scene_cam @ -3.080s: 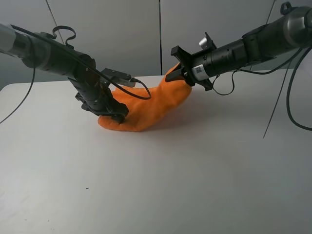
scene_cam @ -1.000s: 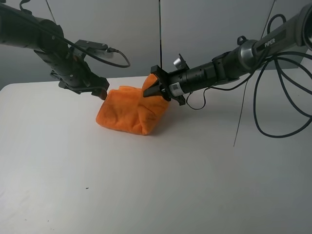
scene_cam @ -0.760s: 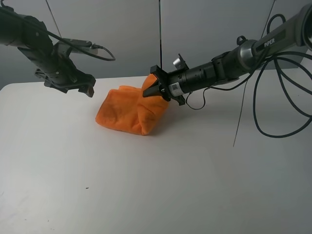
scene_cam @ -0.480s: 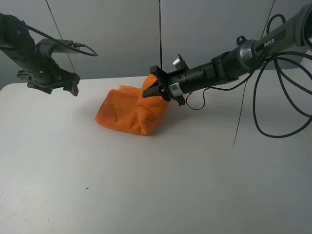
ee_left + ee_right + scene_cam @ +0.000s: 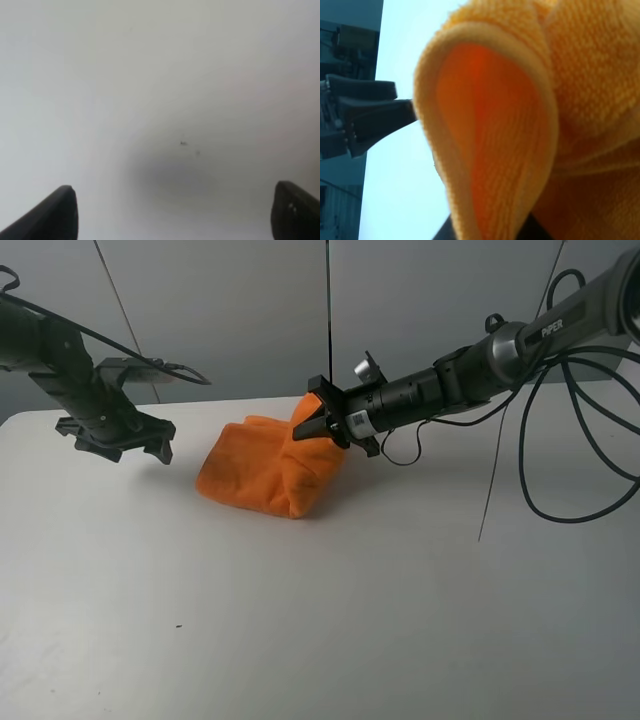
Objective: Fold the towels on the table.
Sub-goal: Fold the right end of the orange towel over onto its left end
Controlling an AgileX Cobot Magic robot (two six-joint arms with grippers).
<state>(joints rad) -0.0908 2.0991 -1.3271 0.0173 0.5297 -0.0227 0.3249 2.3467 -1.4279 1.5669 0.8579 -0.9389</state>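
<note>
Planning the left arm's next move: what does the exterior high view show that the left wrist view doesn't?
Only exterior high: the orange towel, bunched, its raised corner pinched by the right claw. Only left wrist: small dark specks on the surface beneath. Both: the left claw, open, over bare table.

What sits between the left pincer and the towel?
Nothing: only bare table separates the left pincer from the towel, seen in the exterior high view.

We see the orange towel (image 5: 262, 468) bunched in a loose, fuzzy heap on the white table (image 5: 300, 620), toward 12 o'clock from its centre. Its 1 o'clock corner is raised, its hemmed edge curled into a loop.
</note>
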